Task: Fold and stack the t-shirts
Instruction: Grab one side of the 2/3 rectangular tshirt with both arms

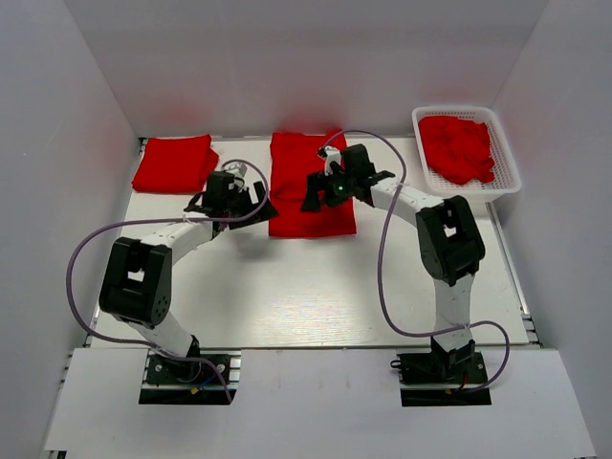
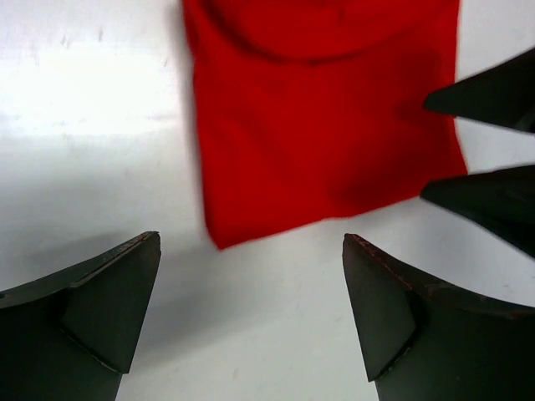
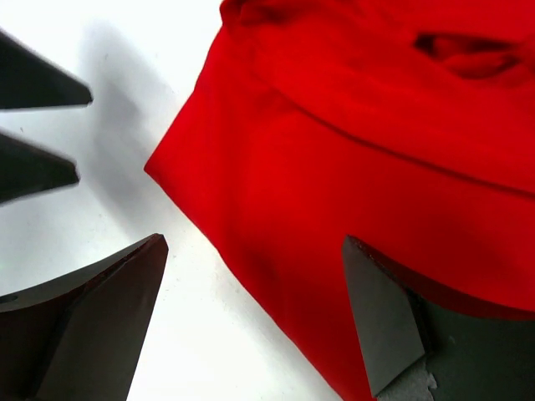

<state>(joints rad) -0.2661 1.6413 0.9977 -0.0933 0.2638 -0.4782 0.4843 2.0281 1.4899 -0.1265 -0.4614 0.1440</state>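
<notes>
Centre t-shirt (image 1: 313, 186): plain bright red, no print. Far-left t-shirt (image 1: 175, 164): same red. Basket heap (image 1: 459, 148): red too. Basket (image 1: 509, 164): white mesh. Table (image 1: 306, 287): white. Left arm (image 1: 143, 277) and right arm (image 1: 449, 239): white links, black joints. Left gripper (image 2: 251, 237) and right gripper (image 3: 252, 240): black. Cables (image 1: 382, 277): pale purple.

Light: bright, even, coming from above | Glare: white tabletop (image 2: 100, 109) washed out in both wrist views | Shadows: soft grey, beside the edge of the red t-shirt (image 3: 351, 167) | Focus: overhead view sharp; left end effector fingers (image 2: 92, 317) slightly blurred, very near the lens
</notes>
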